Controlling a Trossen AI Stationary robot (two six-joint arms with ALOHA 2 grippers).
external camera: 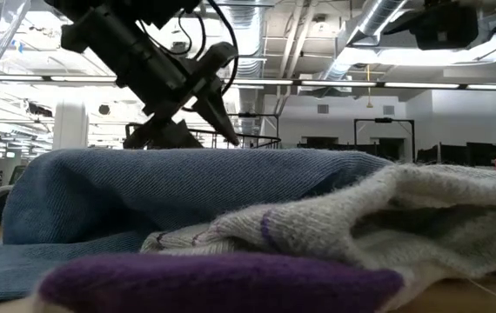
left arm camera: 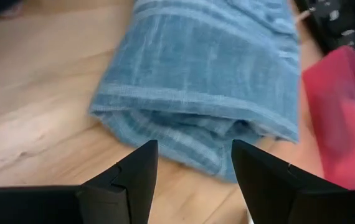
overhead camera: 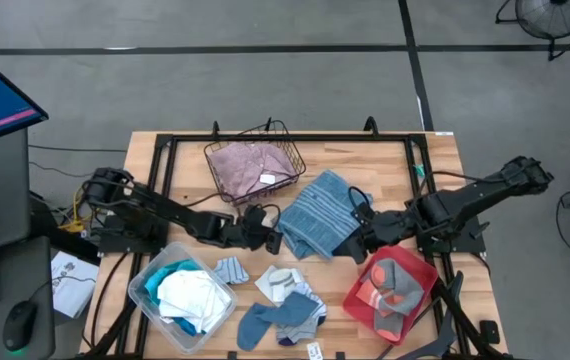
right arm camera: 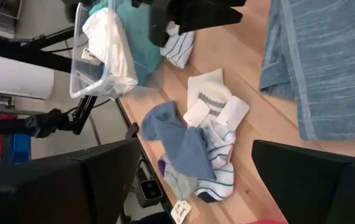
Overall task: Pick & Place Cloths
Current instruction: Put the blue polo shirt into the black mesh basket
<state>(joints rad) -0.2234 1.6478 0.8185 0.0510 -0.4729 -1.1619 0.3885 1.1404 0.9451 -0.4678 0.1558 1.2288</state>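
Beside striped towel (overhead camera: 317, 214), left pincer (overhead camera: 269, 228) gapes.

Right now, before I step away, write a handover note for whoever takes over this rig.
Left gripper: open, empty, at the near edge of the blue striped towel mid-table.
Right gripper: open, empty, at the towel's other side beside the red tray.
Placed: pink cloth in the wire basket; white and turquoise cloths in the clear bin; grey and coral socks in the red tray.
Left: the towel and the loose socks at the front edge.
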